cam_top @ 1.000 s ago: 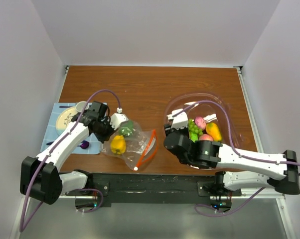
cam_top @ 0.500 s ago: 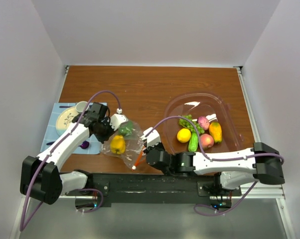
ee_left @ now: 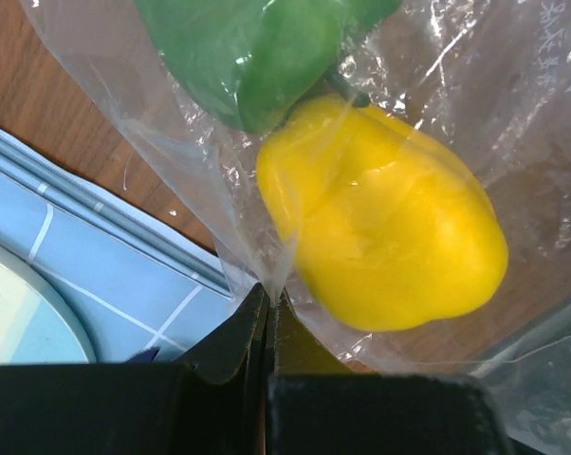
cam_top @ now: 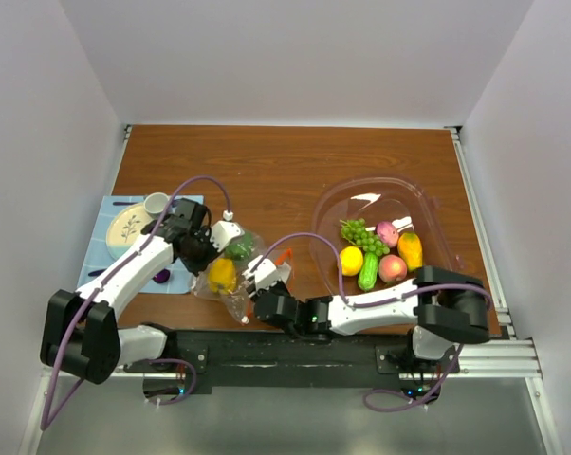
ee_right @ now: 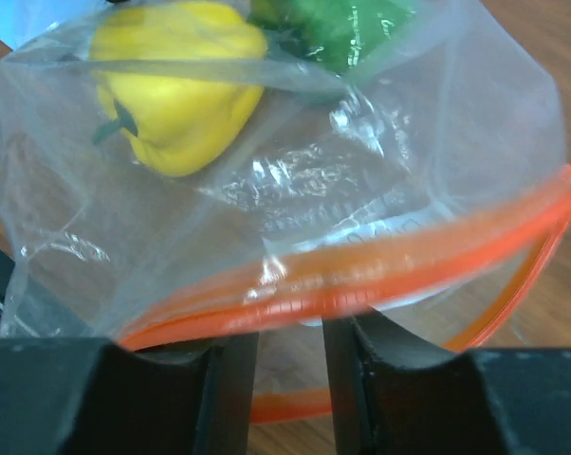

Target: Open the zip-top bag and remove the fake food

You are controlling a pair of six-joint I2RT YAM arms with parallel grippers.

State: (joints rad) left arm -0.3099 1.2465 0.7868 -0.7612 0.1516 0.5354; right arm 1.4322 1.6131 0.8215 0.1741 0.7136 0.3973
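Table (cam_top: 267, 161): brown wood; zip-top bag (cam_top: 238, 296) near-left.
Left gripper (ee_left: 268, 308): clenched on bag's closed end.
Right gripper (ee_right: 290, 332): jaws parted, orange zip strip (ee_right: 380, 270) crosswise at tips.
Fake food (ee_left: 390, 237): inside bag.

The widest free room is the bare wooden surface (cam_top: 285, 166) across the upper band of the top view. The lower left is crowded: a blue mat (cam_top: 101, 263) carries a plate (cam_top: 126, 227) and a cup (cam_top: 156, 203), with the left arm (cam_top: 124, 275) over it. At lower centre the zip-top bag (cam_top: 236, 299) lies between the left tool (cam_top: 210, 258) and the right tool (ee_right: 290, 327). The clear tub (cam_top: 361, 185) fills the right. A purple cable (cam_top: 300, 237) crosses the strip between tub and bag.
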